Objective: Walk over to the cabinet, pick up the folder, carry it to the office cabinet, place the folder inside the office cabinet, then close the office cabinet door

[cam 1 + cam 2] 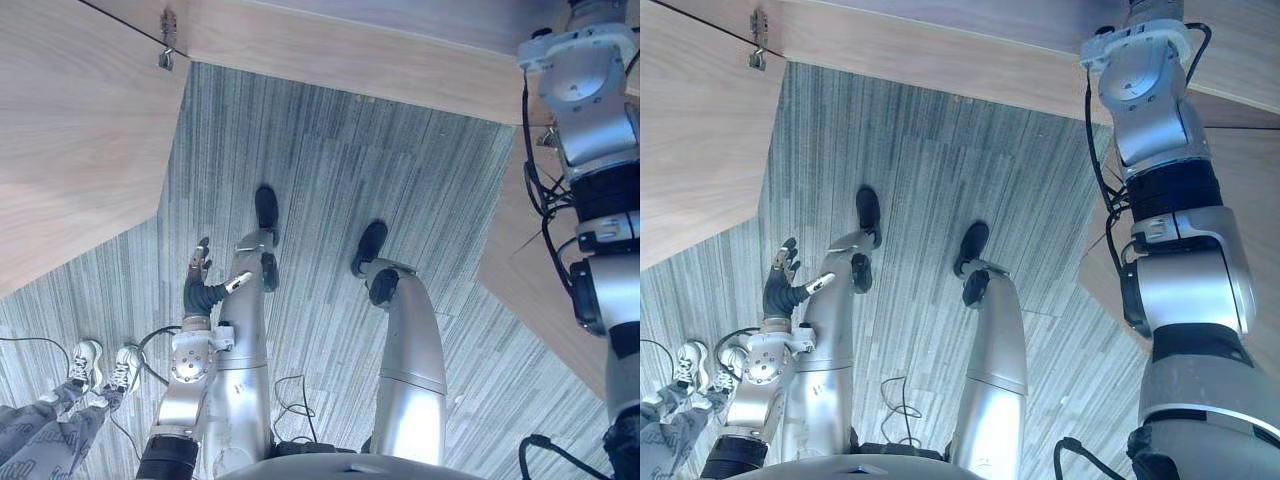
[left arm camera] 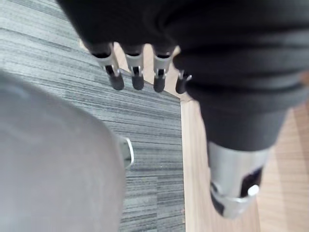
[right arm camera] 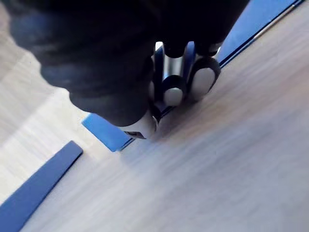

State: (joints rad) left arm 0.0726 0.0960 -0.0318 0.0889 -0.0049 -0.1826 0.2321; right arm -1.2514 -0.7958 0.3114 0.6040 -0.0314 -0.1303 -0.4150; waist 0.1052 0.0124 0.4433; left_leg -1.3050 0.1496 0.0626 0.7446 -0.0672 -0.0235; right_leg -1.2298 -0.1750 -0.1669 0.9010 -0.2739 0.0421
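While our right hand [image 3: 120,58] curls shut on the blue folder [image 3: 104,130] lying on the cabinet [image 3: 217,164] top, at two o'clock from us, our left hand [image 1: 200,285] hangs slack-fingered at eleven. Pick-up is underway; next, we judge, lower the hand to this cabinet's shelf and open it.

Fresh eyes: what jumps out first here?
The right hand pinching a blue folder on a pale wood surface. Then the left hand hanging open over grey striped carpet, with a person's white shoes on the floor beside that arm.
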